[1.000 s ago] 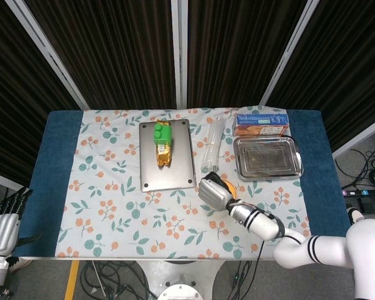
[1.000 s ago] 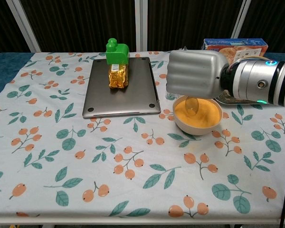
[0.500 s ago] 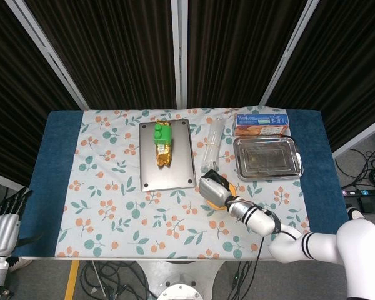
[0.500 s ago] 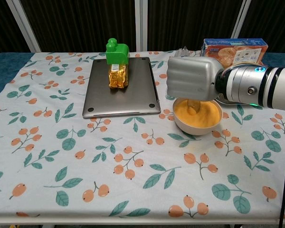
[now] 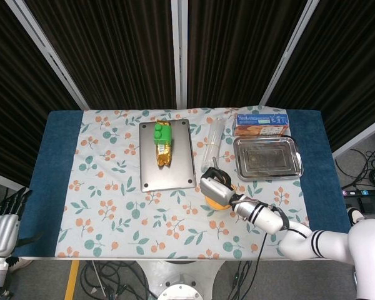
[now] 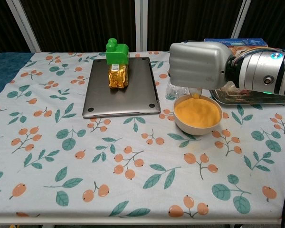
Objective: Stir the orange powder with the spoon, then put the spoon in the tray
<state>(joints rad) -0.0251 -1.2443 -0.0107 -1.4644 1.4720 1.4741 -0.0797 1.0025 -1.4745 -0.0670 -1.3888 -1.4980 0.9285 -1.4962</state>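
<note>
My right hand (image 6: pixel 197 65) hovers over the far rim of a white bowl (image 6: pixel 198 124) filled with orange powder (image 6: pixel 198 111). It grips the spoon, of which only the powder-coated tip (image 6: pixel 195 95) shows below the hand, just above the powder. In the head view the right hand (image 5: pixel 215 189) covers most of the bowl (image 5: pixel 216 205). The metal tray (image 5: pixel 267 157) lies behind and to the right of the bowl, and its edge (image 6: pixel 256 99) shows behind my forearm. My left hand (image 5: pixel 2 226) hangs off the table's left front corner, holding nothing.
A closed grey laptop (image 5: pixel 167 156) lies left of the bowl with a gold pouch and a green toy block on it. A clear plastic packet (image 5: pixel 211 147) lies between laptop and tray. An orange snack box (image 5: pixel 260 124) stands behind the tray.
My right hand has risen and shifted slightly back and right, lifting the spoon's tip out of the powder to just above it.
</note>
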